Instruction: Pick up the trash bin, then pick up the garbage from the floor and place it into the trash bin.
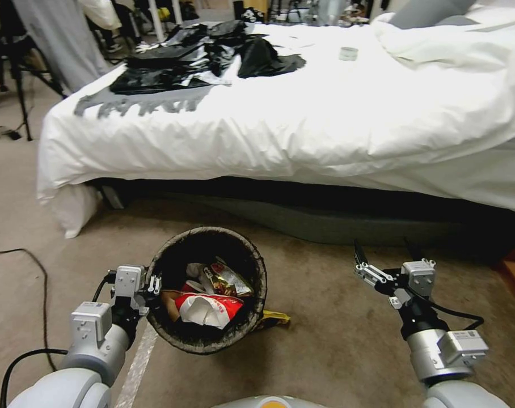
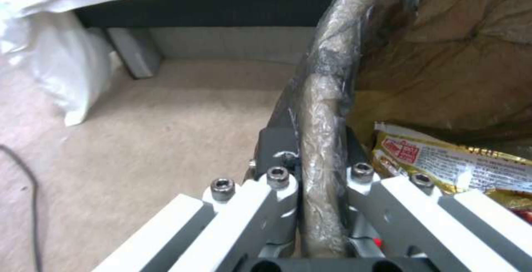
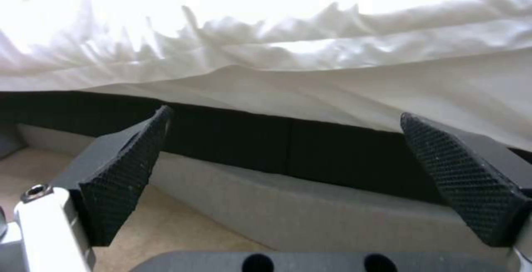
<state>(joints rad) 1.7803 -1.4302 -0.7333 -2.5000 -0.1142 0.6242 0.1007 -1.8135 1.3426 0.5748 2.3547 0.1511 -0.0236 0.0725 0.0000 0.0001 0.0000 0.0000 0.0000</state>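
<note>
The trash bin [image 1: 261,283] hangs tilted over the carpet, its dark bag folded over the rim. My left gripper [image 1: 153,289] is shut on the bin's left rim [image 2: 324,97], one finger inside and one outside. Garbage lies inside: a crumpled red-and-white carton [image 1: 207,309] and a gold snack wrapper [image 1: 229,279] [image 2: 443,164]. A yellow wrapper [image 1: 274,321] lies on the floor beside the bin's right lower edge. My right gripper [image 1: 385,252] [image 3: 285,116] is open and holds nothing, hovering near the bed's side to the right of the bin.
A bed with a white duvet [image 1: 325,113] spans the view ahead, its dark base [image 3: 332,209] close in front of the right gripper. Black bags [image 1: 201,51] lie on the bed. A black cable [image 1: 36,272] crosses the carpet at left. Open carpet lies between the arms.
</note>
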